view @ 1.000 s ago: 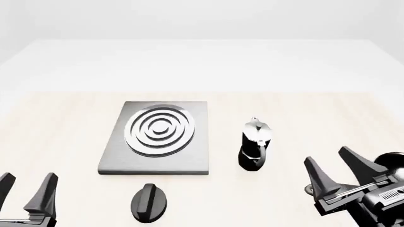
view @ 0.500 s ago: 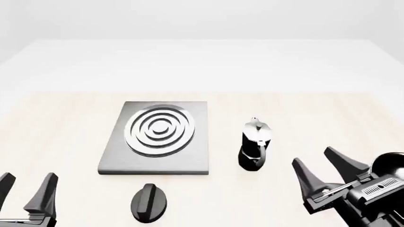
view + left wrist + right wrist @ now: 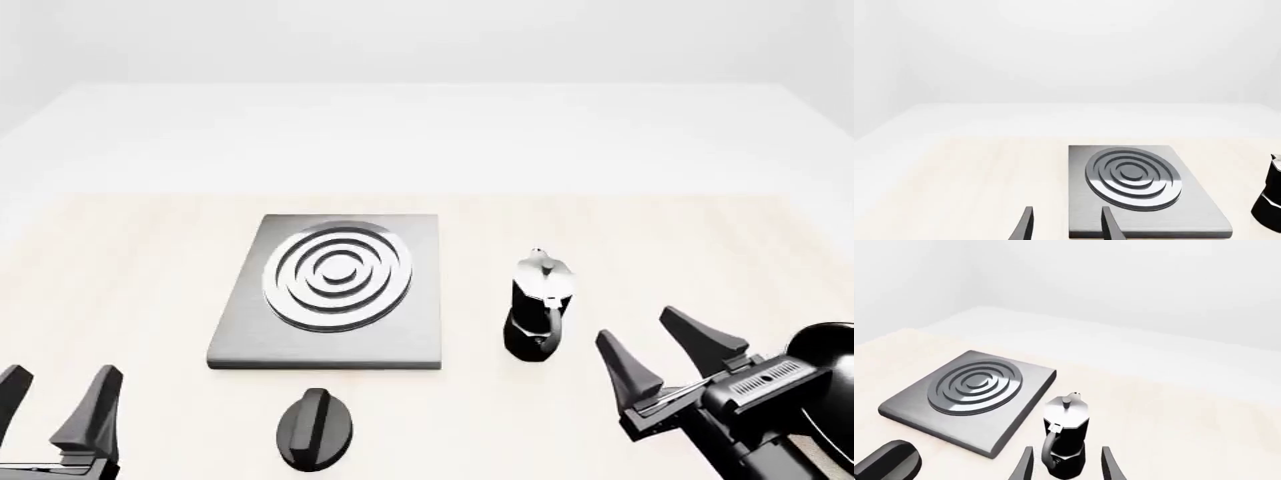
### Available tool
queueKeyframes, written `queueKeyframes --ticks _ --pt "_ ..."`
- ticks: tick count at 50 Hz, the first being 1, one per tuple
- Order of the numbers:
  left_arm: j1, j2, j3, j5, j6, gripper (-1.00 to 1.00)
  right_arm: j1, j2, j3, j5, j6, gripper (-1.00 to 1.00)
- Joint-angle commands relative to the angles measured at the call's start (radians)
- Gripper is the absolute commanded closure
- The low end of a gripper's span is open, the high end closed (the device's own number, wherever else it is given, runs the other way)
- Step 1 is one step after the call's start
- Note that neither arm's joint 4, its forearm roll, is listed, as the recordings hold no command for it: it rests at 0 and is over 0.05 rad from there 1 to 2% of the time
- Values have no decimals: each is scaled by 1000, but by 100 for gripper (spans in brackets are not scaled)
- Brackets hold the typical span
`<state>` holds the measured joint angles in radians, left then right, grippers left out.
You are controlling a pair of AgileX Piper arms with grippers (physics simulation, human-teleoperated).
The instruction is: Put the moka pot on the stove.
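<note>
**Front view: right gripper closing in on moka pot, not yet grasped**

Front view shows the right gripper (image 3: 662,355) shifted leftward and forward across the last second, from near the tabletop's right edge toward the moka pot (image 3: 538,303). Its jaws are spread wide and nothing is held. The gripper is now near the pot's right side but still apart from it; no contact is seen.

The moka pot is unmoved over the same span. It is standing upright on the tabletop (image 3: 641,240), just beside the right edge of the stove (image 3: 247,330), not on it. In the right wrist view the pot (image 3: 1066,437) is framed between the two fingertips (image 3: 1109,465), handle turned toward the camera, so the approach looks lined up.

The stove is unchanged and its burner rings are bare. The black knob (image 3: 315,428) is seen near the tabletop's front edge, in front of the stove, untouched.

The left gripper (image 3: 56,415) is parked at the front left corner, jaws apart, empty, and unchanged across the frames. Its wrist view is pointed at the stove (image 3: 1147,200).

Judged stage: reach phase, task not started in terms of pot motion. Next is likely a further advance so the pot body is bracketed, then closing. Risk: the pot is tall and narrow and could be tipped by a finger nudge.
</note>
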<state>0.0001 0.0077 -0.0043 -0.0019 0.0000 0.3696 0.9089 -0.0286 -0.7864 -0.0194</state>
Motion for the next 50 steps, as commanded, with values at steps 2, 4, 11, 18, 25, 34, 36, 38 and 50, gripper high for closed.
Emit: queueKeyframes --ticks 2,4,11,18,25,34,36,38,50 --pt "0 0 0 0 0 -100 10 95 -15 -71 0 -100" --pt "0 0 0 0 0 -100 9 108 -17 -81 0 -100" --pt "0 0 0 0 0 -100 13 162 -22 -122 5 -100" --pt "0 0 0 0 0 -100 17 226 -29 -167 12 -100" --pt "0 0 0 0 0 -100 20 278 -30 -209 18 -100" --pt "0 0 0 0 0 -100 26 349 -38 -260 14 -100" --pt "0 0 0 0 0 -100 25 361 -40 -268 15 -100" --pt "0 0 0 0 0 -100 25 369 -41 -272 17 -100" --pt "0 0 0 0 0 -100 33 449 -56 -323 28 -100"
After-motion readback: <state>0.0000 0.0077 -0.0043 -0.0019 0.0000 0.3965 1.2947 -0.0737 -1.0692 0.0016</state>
